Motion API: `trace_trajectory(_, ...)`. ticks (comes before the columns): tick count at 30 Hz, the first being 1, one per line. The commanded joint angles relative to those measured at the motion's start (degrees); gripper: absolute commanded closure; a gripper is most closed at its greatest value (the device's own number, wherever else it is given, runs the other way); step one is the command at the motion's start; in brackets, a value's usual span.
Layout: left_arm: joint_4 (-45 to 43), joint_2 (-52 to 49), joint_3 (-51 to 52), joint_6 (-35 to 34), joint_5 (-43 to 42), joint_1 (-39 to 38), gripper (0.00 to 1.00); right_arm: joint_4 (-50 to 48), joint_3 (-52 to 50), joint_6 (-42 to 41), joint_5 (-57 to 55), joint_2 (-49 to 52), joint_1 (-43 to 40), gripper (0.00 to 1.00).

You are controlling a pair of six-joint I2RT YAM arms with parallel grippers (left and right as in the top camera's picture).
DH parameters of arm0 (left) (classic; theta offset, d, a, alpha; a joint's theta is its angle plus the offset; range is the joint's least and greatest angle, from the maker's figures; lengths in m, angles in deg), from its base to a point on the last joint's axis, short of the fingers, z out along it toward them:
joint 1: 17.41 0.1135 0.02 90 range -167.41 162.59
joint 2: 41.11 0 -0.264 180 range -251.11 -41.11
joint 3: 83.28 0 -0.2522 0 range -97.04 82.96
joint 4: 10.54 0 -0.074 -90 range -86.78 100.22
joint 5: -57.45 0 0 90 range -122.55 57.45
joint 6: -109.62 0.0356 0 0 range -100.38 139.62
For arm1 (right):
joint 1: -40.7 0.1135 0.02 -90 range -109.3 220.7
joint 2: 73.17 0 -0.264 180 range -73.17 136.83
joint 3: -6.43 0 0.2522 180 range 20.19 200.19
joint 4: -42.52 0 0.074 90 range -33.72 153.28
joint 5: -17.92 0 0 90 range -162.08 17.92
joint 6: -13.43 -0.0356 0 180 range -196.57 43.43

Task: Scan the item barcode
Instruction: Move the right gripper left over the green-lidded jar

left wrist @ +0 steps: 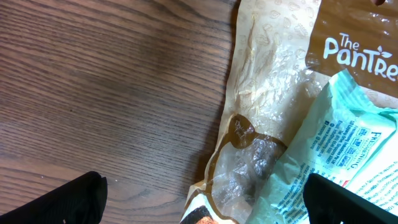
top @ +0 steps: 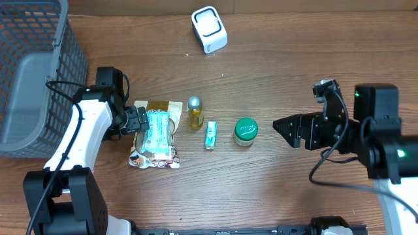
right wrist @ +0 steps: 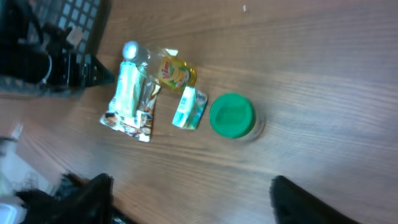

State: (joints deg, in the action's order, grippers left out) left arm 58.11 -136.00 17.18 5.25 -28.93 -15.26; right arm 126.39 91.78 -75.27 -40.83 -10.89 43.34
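Pickup step at brown pouch (top: 155, 140), left of centre in the overhead view.
A mint packet (top: 157, 127) lies on it. The left gripper (top: 140, 121) brackets its left edge, jaws wide apart, holding nothing. Next move, likely: the left gripper stays still, open, while the right one nears the green-lidded jar. The right gripper (top: 284, 125), jaws apart, points at the green-lidded jar (top: 245, 130).

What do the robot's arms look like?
The left arm is white with black joints. The right arm is mostly black with tiny green lights. Black cables loop along both. The left pincer and right pincer are black.
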Motion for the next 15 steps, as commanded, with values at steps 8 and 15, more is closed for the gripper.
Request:
trace_trajectory(8,0.11,-0.24,-1.14,0.66,-0.48,0.22,0.00,2.23,1.33,-9.75,-11.21,8.61,3.41,0.29)
trace_trajectory(15,0.13,-0.24,-1.14,0.66,-0.48,0.22,0.01,0.44,1.33,-18.93,-22.16,12.26,11.98,0.22)
